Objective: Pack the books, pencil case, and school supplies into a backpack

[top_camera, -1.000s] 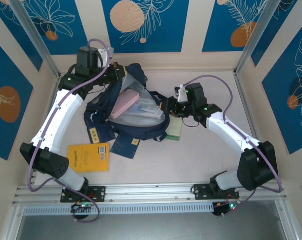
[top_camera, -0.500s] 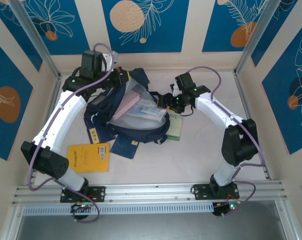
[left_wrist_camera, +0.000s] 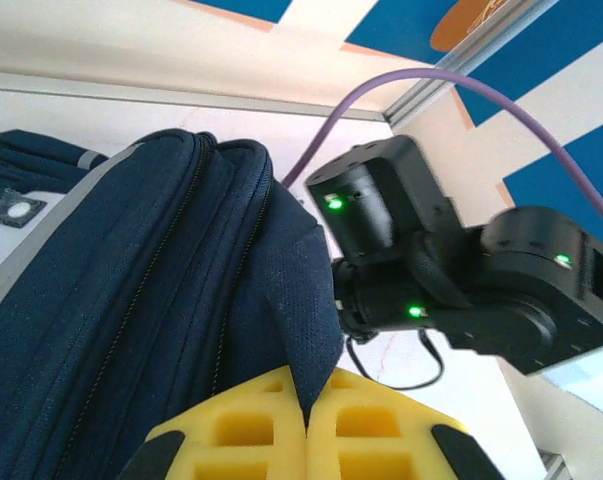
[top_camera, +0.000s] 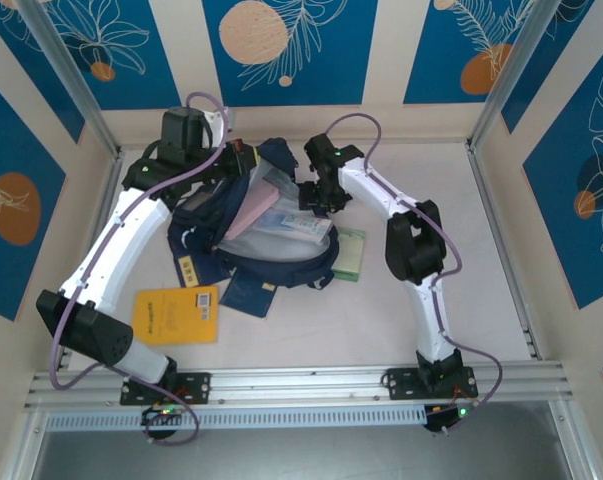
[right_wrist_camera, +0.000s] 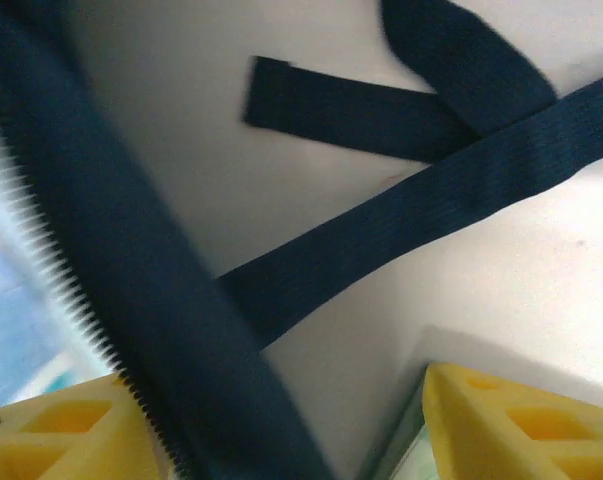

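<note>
Now the left claw (left_wrist_camera: 306, 432) pinches the backpack (left_wrist_camera: 131, 300) by its rim, bag lying on the desk (top_camera: 281, 330); the right claw (right_wrist_camera: 291, 430) gapes around the zipper edge (right_wrist_camera: 101, 330). Danger: it snags a loose strap (right_wrist_camera: 431, 230), the mouth folds shut, blocking the books (top_camera: 177, 315).

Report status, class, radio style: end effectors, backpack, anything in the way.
Left end effector shut on backpack fabric. Right end effector open, straddling zip edge. Orange-yellow book, green pad outside on table. Loose strap beneath it.
</note>
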Robot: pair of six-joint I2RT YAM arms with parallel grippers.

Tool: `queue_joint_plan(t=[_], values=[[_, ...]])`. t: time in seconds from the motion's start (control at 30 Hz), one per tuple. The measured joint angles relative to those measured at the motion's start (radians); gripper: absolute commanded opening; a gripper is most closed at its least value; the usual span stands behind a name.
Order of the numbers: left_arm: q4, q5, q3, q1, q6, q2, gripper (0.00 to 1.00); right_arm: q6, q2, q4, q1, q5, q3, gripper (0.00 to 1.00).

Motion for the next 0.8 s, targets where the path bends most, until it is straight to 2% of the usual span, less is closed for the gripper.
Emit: queue_joint_plan(t=[0.23, 0.27, 0.37, 0.4, 0.63, 0.8], values=[[-0.001, -0.036, -0.025, 0.003, 0.018, -0.018, 0.00, -0.064, -0.009, -0.068, 0.024, 0.200, 0.011, 0.40], [-0.001, -0.043, -0.027, 0.005, 0.021, -0.022, 0.00, -0.074, -0.026, -0.076, 0.025, 0.230, 0.005, 0.34], [0.000, -0.062, -0.033, 0.011, 0.030, -0.033, 0.00, -0.103, -0.085, -0.094, 0.020, 0.285, -0.007, 0.05], [0.000, -0.067, -0.037, 0.012, 0.033, -0.037, 0.00, -0.111, -0.106, -0.098, 0.019, 0.290, -0.008, 0.00], [0.030, -0.069, -0.077, 0.014, 0.035, -0.051, 0.00, -0.121, -0.204, -0.097, -0.005, 0.229, -0.021, 0.00], [0.034, -0.030, -0.089, 0.014, 0.033, -0.049, 0.00, -0.087, -0.270, -0.086, -0.011, 0.068, -0.055, 0.00]])
